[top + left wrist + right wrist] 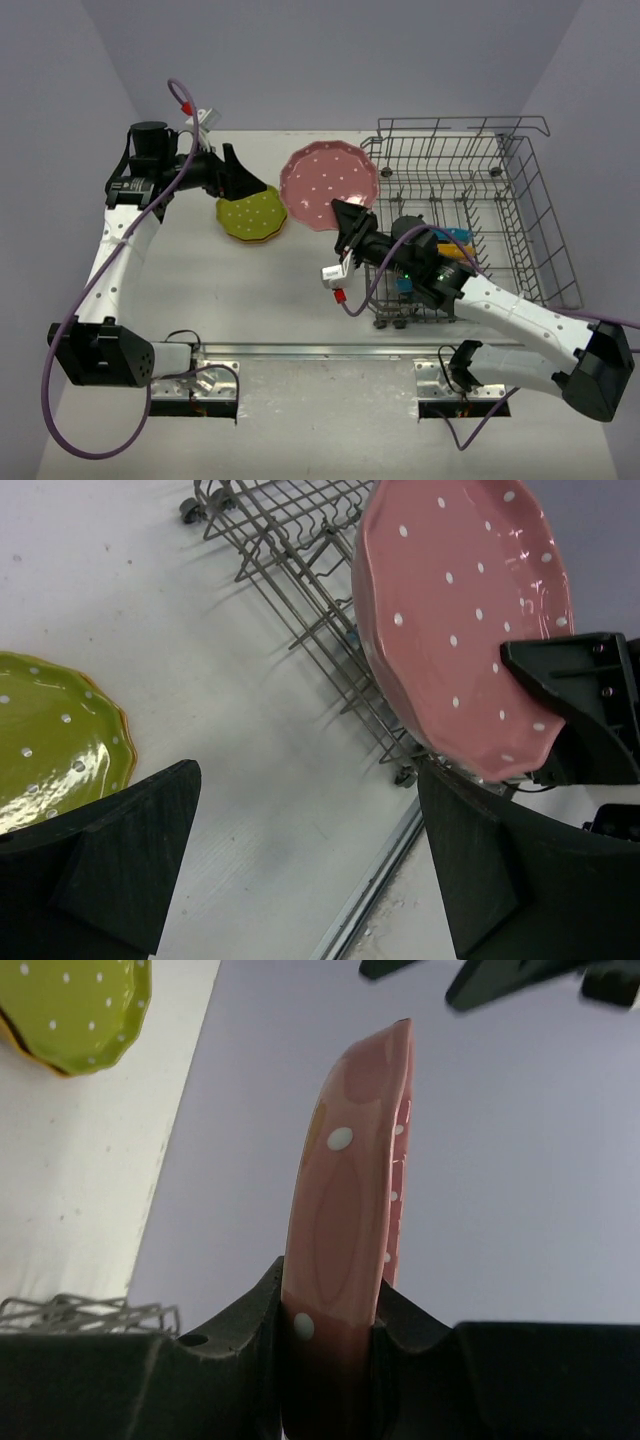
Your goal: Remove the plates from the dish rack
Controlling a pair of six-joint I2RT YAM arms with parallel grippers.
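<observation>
Found the right hand (pixel 348 216) clenched on the rim of a pink plate (pixel 330 185), that rim pinched edge-on between both fingers (pixel 230 1360) in the right wrist view. Saw the plate held clear of the worktop (pixel 260 300), tilted with its face toward the overhead camera, out at 11 o'clock from the hand and just off the 9 o'clock side of the dish rack (pixel 530 210). Noted its look: round, scalloped at the edge, glossy, sprinkled with small white dots, thin in profile.

Found the left hand (pixel 245 175) released, fingers wide apart, grasping nothing, poised at 11 o'clock of a stack topped by a lime green plate (pixel 252 215) lying flat on the worktop. Placed that stack at 8 o'clock of the pink plate, near but apart.

Judged the left arm the one to finish the carry: a handover from the right hand, then a lay-down flat onto the stack, with the open left hand close enough to take the plate. Spotted a blue plate (pixel 458 236) and a yellow plate (pixel 452 250) upright in the rack, near 3 o'clock of the right hand; reckoned the unloading only partway done.
</observation>
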